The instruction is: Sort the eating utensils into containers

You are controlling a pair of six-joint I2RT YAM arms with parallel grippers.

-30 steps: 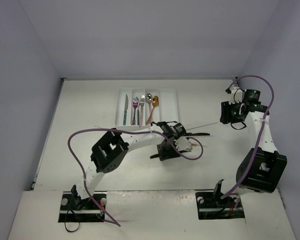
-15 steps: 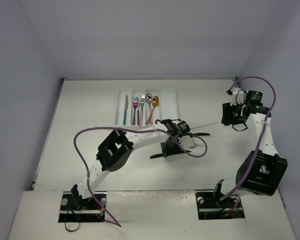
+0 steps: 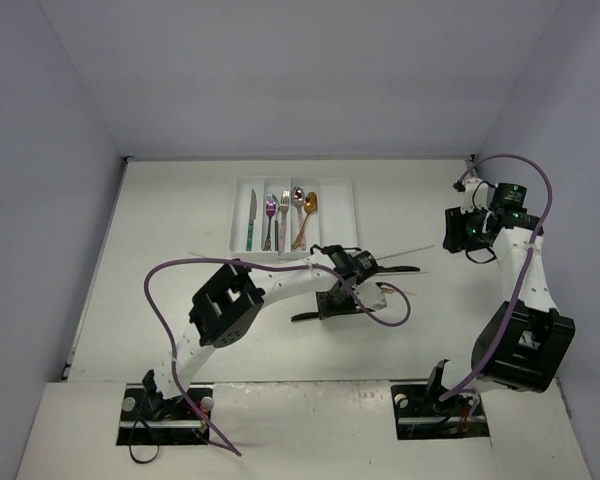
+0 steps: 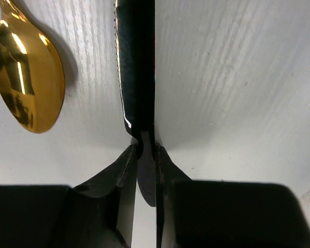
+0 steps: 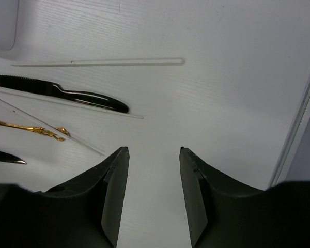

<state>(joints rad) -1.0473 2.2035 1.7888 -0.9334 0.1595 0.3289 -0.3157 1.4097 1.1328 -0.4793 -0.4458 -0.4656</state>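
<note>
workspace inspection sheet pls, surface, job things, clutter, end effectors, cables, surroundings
surface: white table
job's things: tray holds several utensils; black knife, gold spoon and chopstick lie outside it
clutter: nothing seen
end effectors: left end effector shut on black knife; right end effector open, empty
cables: purple cables, one loop on each side
surroundings: pale walls
</note>
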